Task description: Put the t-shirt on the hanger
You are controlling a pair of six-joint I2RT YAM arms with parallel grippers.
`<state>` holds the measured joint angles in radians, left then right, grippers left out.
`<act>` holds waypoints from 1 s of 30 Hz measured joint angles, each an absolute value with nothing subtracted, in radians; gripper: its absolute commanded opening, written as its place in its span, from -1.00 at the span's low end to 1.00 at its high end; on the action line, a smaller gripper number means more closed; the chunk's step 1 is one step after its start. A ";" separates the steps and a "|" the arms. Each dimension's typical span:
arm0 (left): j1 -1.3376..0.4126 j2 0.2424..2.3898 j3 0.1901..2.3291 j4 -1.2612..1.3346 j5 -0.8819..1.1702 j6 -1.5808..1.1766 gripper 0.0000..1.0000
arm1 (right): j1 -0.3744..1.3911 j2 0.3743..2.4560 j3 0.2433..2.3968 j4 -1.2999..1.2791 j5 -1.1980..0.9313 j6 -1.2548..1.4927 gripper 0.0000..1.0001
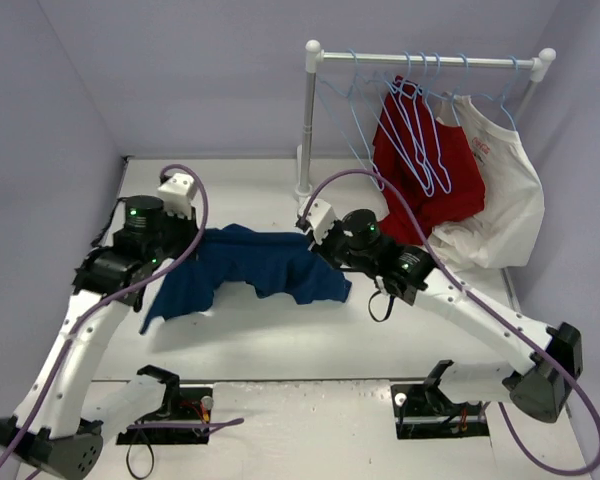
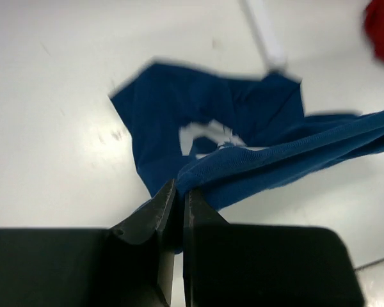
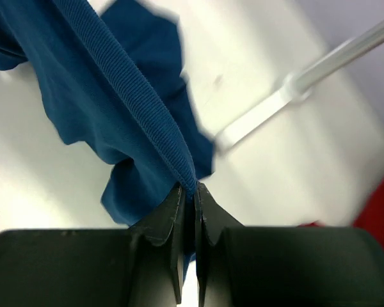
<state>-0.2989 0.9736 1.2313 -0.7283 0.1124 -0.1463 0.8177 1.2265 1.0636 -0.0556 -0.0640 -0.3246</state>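
T-shirt [image 1: 260,262] hangs stretched between my left hand [image 2: 179,190] and right hand [image 3: 196,189], both clamped tight on its edge; next, I reckon, lay it out on the table and let go.

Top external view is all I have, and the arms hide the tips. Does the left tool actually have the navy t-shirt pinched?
Observer: Yes. The left wrist view shows the left tool shut on a fold of the t-shirt.
Operator: And the right one?
Observer: The right tool is shut on a ribbed band of the cloth, which looks like the collar.
Operator: Any sign of the neck label?
Observer: The left wrist view shows a pale patch in the middle of the cloth. It is too blurred to tell whether that is the label.
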 measured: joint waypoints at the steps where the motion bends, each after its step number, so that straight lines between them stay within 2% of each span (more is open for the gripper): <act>1: -0.299 0.981 1.175 -0.714 0.115 -0.157 -1.00 | 0.817 1.242 1.040 -0.059 -0.067 -0.309 -1.00; 4: -0.298 1.010 1.073 -0.694 0.117 -0.168 -1.00 | 0.817 1.301 1.009 -0.069 -0.068 -0.286 -1.00; 7: -0.297 1.065 1.065 -0.674 0.100 -0.157 -1.00 | 0.817 1.367 1.026 -0.072 -0.035 -0.291 -1.00; 10: -0.290 1.159 1.168 -0.681 0.068 -0.121 -1.00 | 0.817 1.431 1.118 -0.086 0.050 -0.332 -1.00; 14: -0.270 1.264 1.417 -0.673 0.026 -0.059 -1.00 | 0.817 1.481 1.327 -0.089 0.197 -0.403 -1.00; 19: -0.269 1.194 1.524 -0.629 0.036 -0.001 -1.00 | 0.821 1.425 1.446 -0.045 0.235 -0.436 -1.00; 23: -0.273 1.082 1.433 -0.590 0.063 0.019 -1.00 | 0.837 1.344 1.367 -0.025 0.177 -0.411 -1.00; 30: -0.273 0.975 1.031 -0.562 0.109 -0.069 -1.00 | 0.841 1.341 1.058 -0.023 0.069 -0.307 -1.00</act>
